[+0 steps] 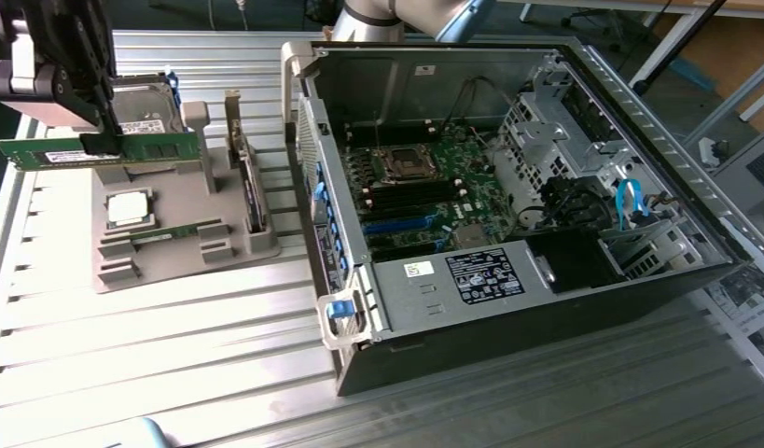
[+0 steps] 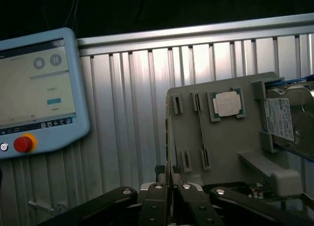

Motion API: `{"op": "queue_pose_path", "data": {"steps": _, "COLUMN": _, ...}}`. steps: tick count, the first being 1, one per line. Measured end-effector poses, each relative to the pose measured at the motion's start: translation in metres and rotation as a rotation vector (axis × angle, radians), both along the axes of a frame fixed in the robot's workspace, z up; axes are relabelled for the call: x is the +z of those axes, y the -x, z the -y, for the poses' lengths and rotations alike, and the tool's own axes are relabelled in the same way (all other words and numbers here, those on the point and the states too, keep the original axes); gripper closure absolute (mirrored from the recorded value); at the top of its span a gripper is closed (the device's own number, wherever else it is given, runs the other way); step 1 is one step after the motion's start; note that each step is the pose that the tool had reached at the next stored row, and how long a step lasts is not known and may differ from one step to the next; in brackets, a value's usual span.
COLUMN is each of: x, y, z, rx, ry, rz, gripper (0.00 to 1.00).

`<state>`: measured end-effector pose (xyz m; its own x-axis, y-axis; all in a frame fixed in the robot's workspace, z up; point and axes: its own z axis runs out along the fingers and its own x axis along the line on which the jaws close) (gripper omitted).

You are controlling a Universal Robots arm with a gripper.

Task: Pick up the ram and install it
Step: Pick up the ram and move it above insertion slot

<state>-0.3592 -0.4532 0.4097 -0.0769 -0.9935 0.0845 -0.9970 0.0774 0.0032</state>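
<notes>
The ram (image 1: 102, 151), a long green stick with a white label, hangs level in the air above the grey holder (image 1: 239, 247) at the exterior view's left. My gripper (image 1: 102, 140) is shut on its upper edge, the black fingers coming down from above. In the wrist view the ram (image 2: 170, 147) shows edge-on as a thin strip running up from between the fingers (image 2: 156, 199) of the gripper (image 2: 170, 189). The open computer case (image 1: 656, 112) lies to the exterior view's right, its motherboard memory slots (image 1: 413, 198) exposed.
The grey holder (image 2: 221, 152) also carries a square silver processor (image 1: 127, 207) (image 2: 227, 104), a second green stick (image 1: 170, 231) standing on edge, and a silver hard drive (image 1: 145, 114) (image 2: 287, 117). A teach pendant (image 2: 34, 88) lies on the ribbed metal table (image 1: 170, 355).
</notes>
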Motion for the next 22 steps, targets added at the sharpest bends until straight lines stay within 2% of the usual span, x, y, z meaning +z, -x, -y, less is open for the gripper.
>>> {"op": "queue_pose_path", "data": {"steps": 10, "x": 0.0002, "y": -0.009, "z": 0.0, "rx": 0.0, "ry": 0.0007, "rz": -0.0034, "gripper": 0.86}}
{"op": "queue_pose_path", "data": {"steps": 22, "x": 0.0003, "y": -0.022, "z": 0.0, "rx": 0.0, "ry": 0.0023, "rz": -0.0036, "gripper": 0.86}}
